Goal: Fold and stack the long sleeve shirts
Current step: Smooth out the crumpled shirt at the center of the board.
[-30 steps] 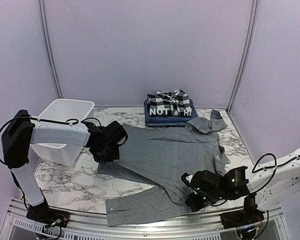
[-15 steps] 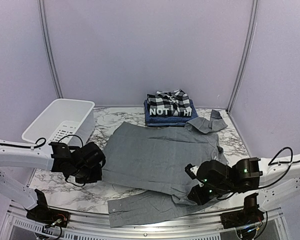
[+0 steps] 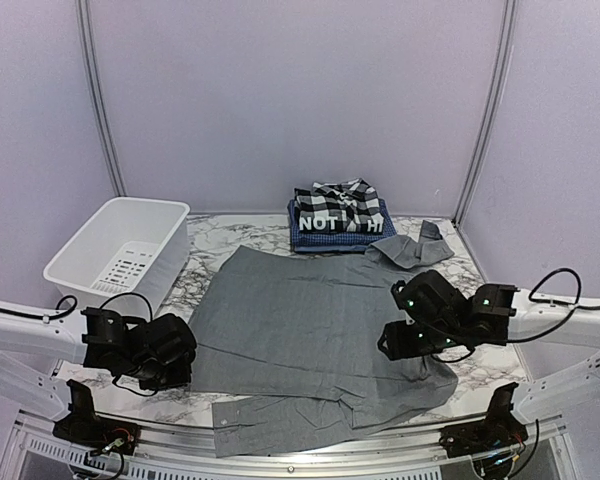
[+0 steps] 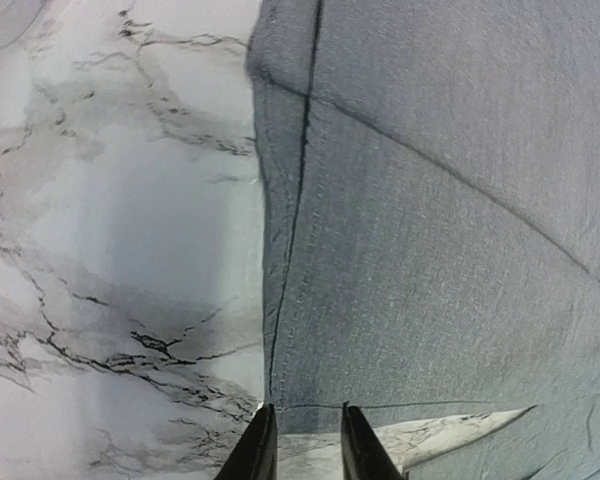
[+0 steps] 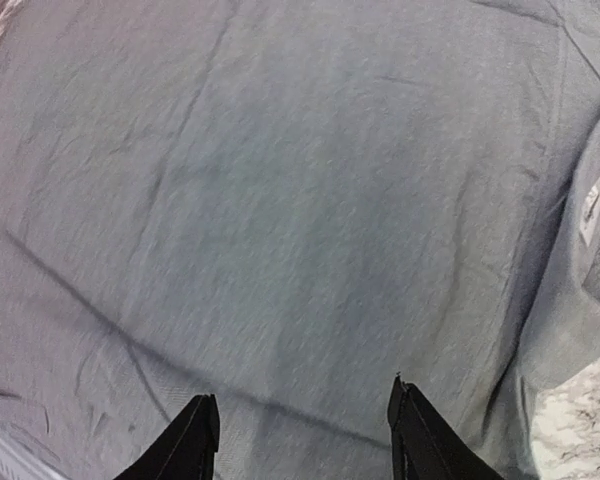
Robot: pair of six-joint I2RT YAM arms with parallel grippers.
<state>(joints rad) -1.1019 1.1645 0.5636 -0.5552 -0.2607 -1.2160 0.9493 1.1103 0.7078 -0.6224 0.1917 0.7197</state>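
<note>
1. The left gripper point(image 3: 172, 356) hangs low at the lower left of the overhead view, just beside the left edge of the grey shirt point(image 3: 300, 320). In its wrist view the left gripper point(image 4: 305, 448) shows two dark fingertips point(image 4: 263, 445) with only a narrow gap between them. Nothing is between them, and they sit above the shirt's hem where the cloth meets the marble table point(image 4: 110, 200).
2. The right gripper point(image 3: 398, 340) is over the right part of the shirt. In its wrist view the right gripper point(image 5: 302, 440) is about half open. Only flat grey cloth point(image 5: 280, 200) lies below it and nothing is gripped. I cannot tell whether the tips touch the fabric.
3. The grey shirt lies spread at the centre of the table point(image 3: 470, 290). One sleeve point(image 3: 280, 420) runs along the near edge, and the other sleeve point(image 3: 415, 248) points to the upper right.
4. Only the left wrist view shows the stitched side seam point(image 4: 295, 200). Only the right wrist view shows a small white tag point(image 5: 590, 215) at the right edge of the frame, and its print is too small to read.
5. A white tub point(image 3: 120, 250) stands at the left.
6. At the far centre is a folded pile. A plaid shirt point(image 3: 338, 198) is on top, a black shirt point(image 3: 320, 222) is under it, and a blue checked shirt point(image 3: 310, 240) is at the bottom. The black shirt's white letters read "NOT" and "HI".
</note>
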